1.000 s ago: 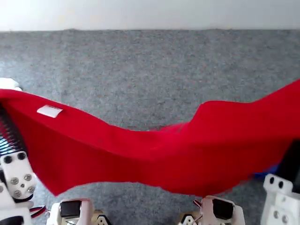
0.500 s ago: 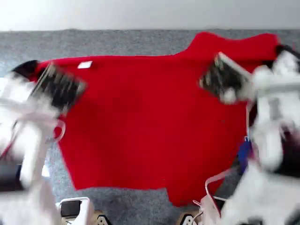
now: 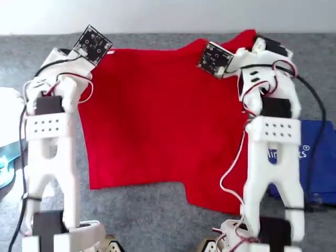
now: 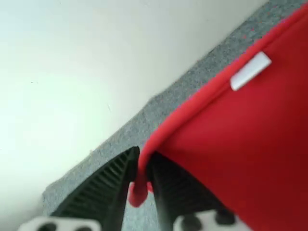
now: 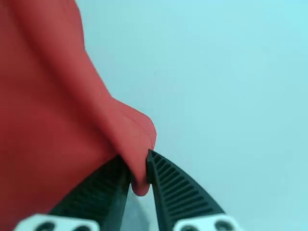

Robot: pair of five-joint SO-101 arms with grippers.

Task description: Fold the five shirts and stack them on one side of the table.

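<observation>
Corners of red shirt sit pinched in left gripper and right gripper (blue shirt lies alongside).

Right pincer clamped on a bunched edge of the red shirt. Its two black ribbed fingers press the cloth from either side, and a small nub of fabric protrudes between them. A pale backdrop lies beyond.

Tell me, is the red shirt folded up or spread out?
Spread out. The red shirt lies open across the grey table, the left gripper and right gripper each pinching a far corner.
</observation>
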